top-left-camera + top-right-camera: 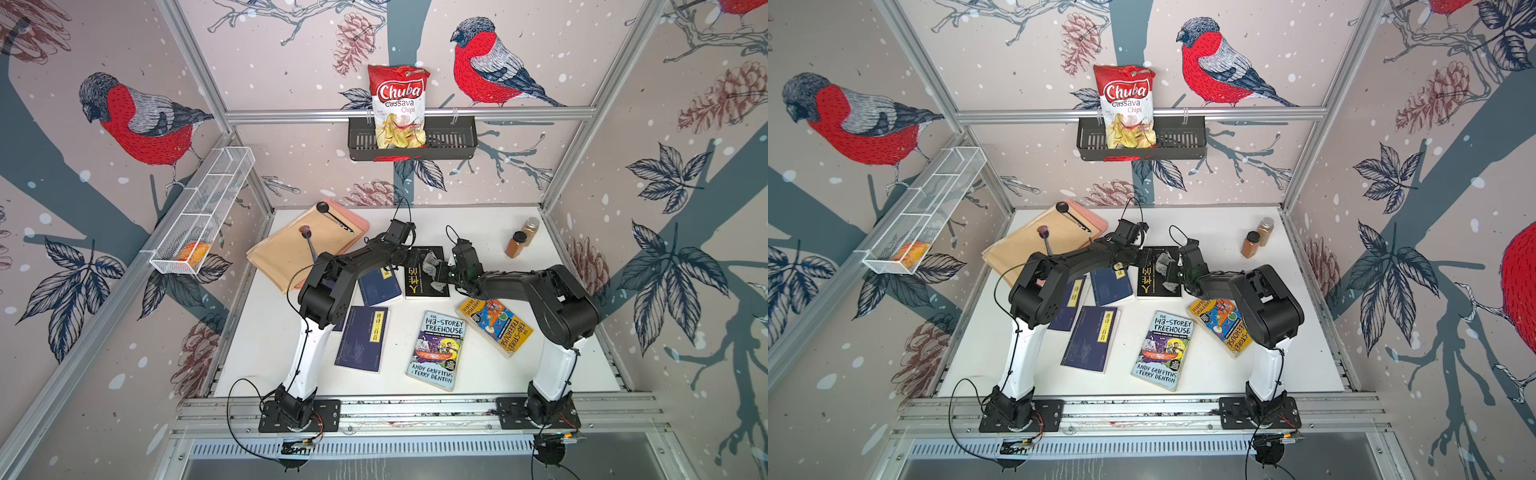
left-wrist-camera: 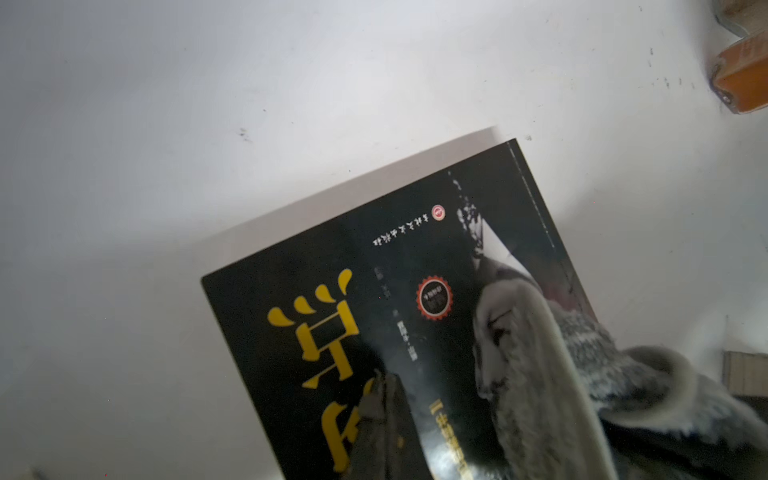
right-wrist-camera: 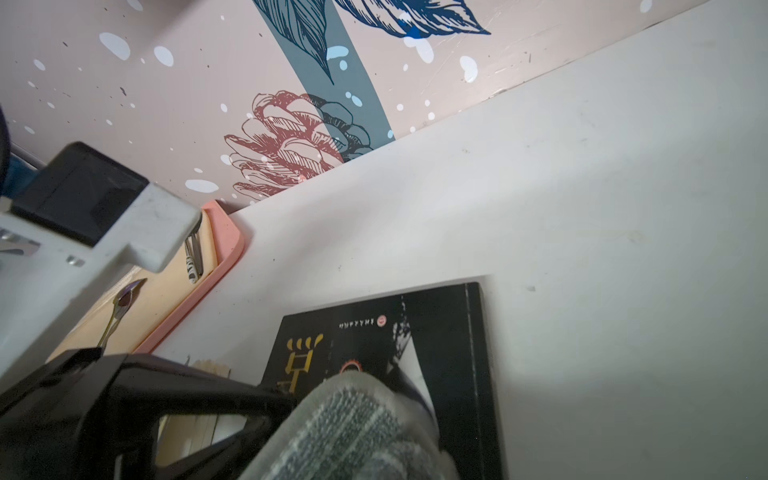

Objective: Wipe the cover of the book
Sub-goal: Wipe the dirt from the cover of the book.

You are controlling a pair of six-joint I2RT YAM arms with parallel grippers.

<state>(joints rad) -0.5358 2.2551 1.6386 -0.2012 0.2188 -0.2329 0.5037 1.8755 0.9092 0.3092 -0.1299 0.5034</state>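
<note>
Chips bag (image 1: 398,104) in bskt (image 1: 453,139), spice jar (image 1: 515,245)

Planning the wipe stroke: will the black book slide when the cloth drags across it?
Likely, unless pinned: the black book lies flat on a smooth white table and looks like a light paperback. Its glossy cover probably lets the grey cloth glide, limiting drag.

the black book (image 2: 332,266) runs off the left wrist picture's edge. its small print is too blurred to read, and the grey cloth (image 2: 532,374), smeared and cropped, covers one side. in both top views the left gripper (image 1: 412,258) sits under its own wrist, jaws hidden, and the right gripper (image 1: 441,272) has its jaws buried in cloth. a spice jar (image 2: 742,79) is cropped too. the orange thing (image 1: 190,252) in the mesh basket (image 1: 208,195) is too vague to name.
</note>
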